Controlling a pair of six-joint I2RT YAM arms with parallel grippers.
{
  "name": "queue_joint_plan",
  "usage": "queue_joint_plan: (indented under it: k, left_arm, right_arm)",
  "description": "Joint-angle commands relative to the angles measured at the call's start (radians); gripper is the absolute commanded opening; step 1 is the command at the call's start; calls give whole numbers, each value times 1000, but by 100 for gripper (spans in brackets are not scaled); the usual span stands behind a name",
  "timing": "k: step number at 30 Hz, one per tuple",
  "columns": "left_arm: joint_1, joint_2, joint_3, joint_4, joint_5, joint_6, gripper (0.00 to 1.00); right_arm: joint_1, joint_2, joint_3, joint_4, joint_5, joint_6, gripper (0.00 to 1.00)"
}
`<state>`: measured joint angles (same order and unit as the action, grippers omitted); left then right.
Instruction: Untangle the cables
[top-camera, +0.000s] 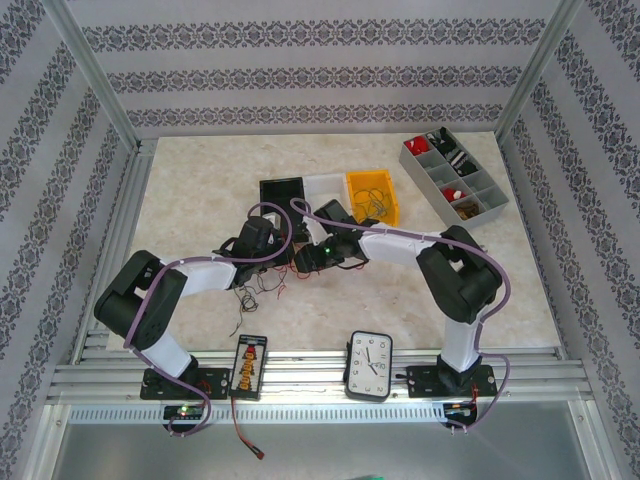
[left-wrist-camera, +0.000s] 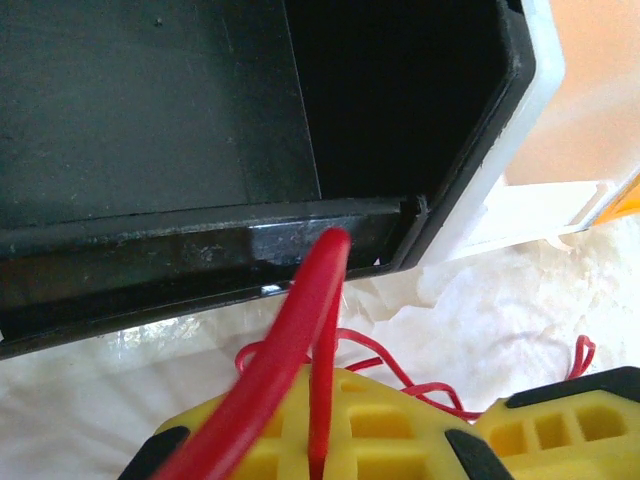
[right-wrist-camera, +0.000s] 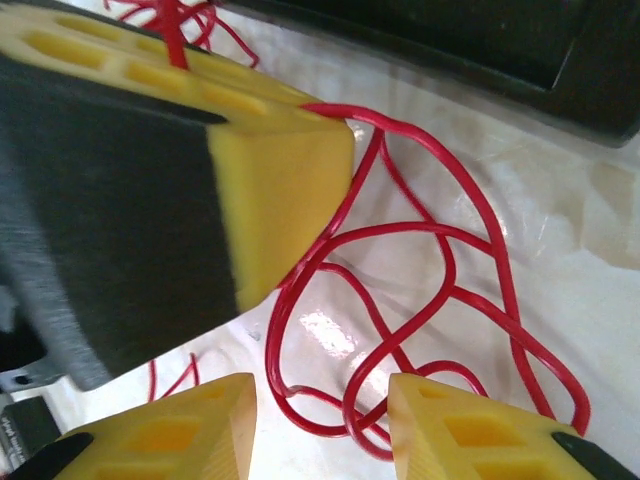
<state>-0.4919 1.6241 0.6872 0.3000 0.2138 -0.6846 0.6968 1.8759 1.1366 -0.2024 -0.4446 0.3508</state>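
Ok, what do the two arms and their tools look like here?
Both the left arm and right arm have bulky black joints and white links, with a purple cord running along each. The left tool and right tool have blocky yellow fingers with rectangular recesses and black trim.

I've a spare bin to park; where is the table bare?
Bare table left of the black bin; more between the right arm and the grey organizer, and between cables and clock. Crowded: the middle, where the left arm meets the right over the cables.
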Motion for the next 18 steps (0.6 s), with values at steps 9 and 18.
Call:
queue_joint_plan:
  k: [9,18]
  left_arm:
    - [-9,0,15,13,-16,-19,0]
    - [-8,-70,-55,-117,-282,-144,0]
  right_arm:
    - [-9,-7,-30,6,90,-12,4]
    - [-149,-209,-277,34,240,144,0]
